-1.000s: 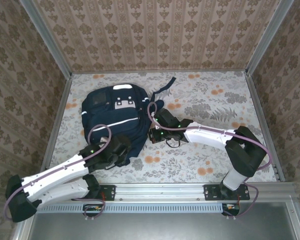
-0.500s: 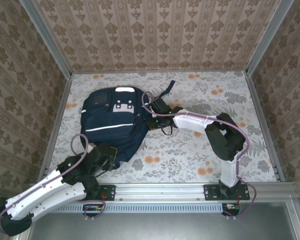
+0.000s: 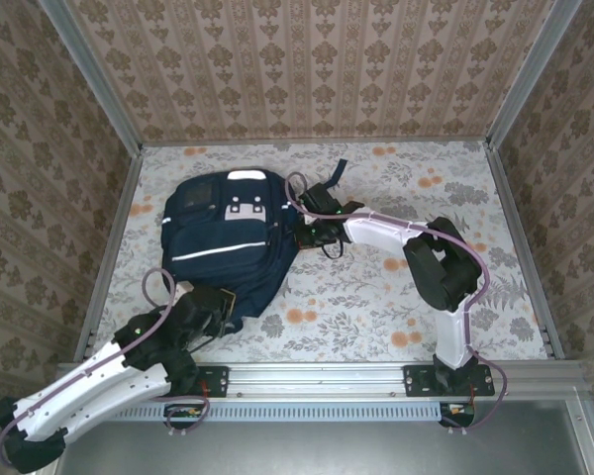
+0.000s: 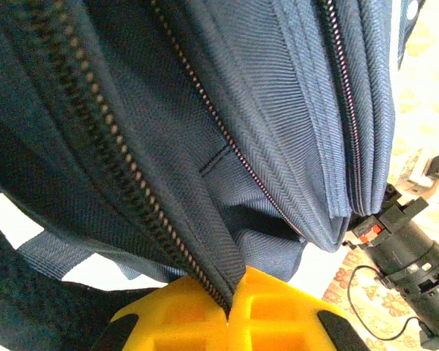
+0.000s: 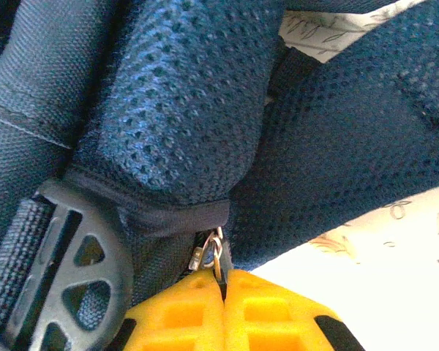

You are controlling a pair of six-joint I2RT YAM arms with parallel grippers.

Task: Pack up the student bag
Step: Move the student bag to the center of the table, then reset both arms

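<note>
The student bag [image 3: 228, 233] lies in the upper left part of the desk [image 3: 426, 297]. Its long axis runs roughly top-to-bottom in the overhead frame, with the white-patch end highest. At its lower edge the left end effector [image 3: 210, 307] has its fingers pressed together on the zippered seam [image 4: 143, 183] (the fabric runs right into the yellow pads). The right end effector [image 3: 310, 226] sits against the bag's right flank, pinching the small metal zipper pull [image 5: 214, 254]. My guess is the right one drags along the track while the left anchors, so what matters is that the bag lies to its left.
</note>
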